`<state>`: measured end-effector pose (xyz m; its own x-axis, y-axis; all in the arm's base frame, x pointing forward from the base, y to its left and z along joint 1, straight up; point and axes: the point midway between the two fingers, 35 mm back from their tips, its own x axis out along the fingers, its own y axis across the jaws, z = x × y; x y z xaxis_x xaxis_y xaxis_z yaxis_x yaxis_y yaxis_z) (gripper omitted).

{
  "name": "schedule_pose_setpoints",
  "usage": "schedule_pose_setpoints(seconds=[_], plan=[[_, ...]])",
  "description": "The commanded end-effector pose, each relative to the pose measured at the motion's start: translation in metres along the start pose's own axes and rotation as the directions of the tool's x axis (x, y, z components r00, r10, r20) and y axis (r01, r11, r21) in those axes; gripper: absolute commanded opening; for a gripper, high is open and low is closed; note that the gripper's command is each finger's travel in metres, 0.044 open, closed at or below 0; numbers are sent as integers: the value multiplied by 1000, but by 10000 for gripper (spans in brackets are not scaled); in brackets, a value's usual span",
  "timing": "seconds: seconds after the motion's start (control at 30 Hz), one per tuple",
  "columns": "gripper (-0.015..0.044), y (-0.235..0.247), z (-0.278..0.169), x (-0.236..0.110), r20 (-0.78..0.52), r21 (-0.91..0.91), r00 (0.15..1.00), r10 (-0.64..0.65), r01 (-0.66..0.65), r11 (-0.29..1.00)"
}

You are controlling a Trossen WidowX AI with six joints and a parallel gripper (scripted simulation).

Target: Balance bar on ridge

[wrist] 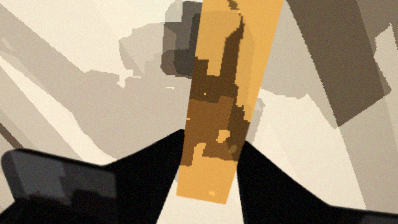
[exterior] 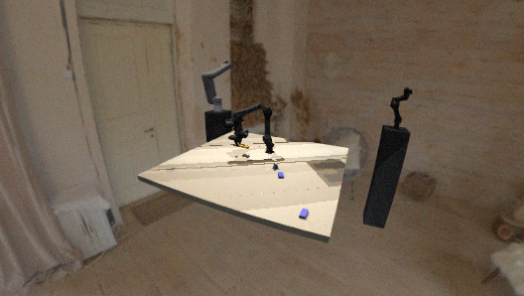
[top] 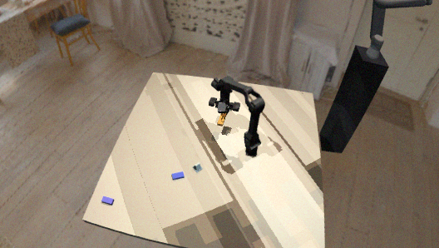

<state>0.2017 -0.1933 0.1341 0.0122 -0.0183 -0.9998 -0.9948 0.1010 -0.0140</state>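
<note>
The orange bar (top: 220,122) (exterior: 244,146) (wrist: 222,55) is held near one end. My gripper (top: 224,113) (exterior: 239,143) (wrist: 212,141) is shut on it, one finger on each side. The bar's shadow lies apart from it in the top and exterior views, so it is off the table. Its far end runs out of the top of the wrist view. The ridge, a small grey-blue wedge (top: 197,167) (exterior: 275,167), stands on the table (top: 145,166) (exterior: 223,186), well away from the gripper and bar. Nothing rests on it.
A blue block (top: 178,176) (exterior: 281,175) lies close beside the ridge. Another blue block (top: 107,200) (exterior: 304,213) lies near a table corner. The arm's base (top: 251,146) (exterior: 269,148) stands on the table. Dark pedestals with other arms stand beyond the table edges.
</note>
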Motion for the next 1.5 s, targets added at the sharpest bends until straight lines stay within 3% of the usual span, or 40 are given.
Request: schedule_pose_setpoints(seconds=[0.0, 1.47], plan=[[0, -2, 2, -5, 1, -10, 1000, -7, 7, 1000], [0, -80, 135, -9, 14, -403, 1000, -14, 18, 915]])
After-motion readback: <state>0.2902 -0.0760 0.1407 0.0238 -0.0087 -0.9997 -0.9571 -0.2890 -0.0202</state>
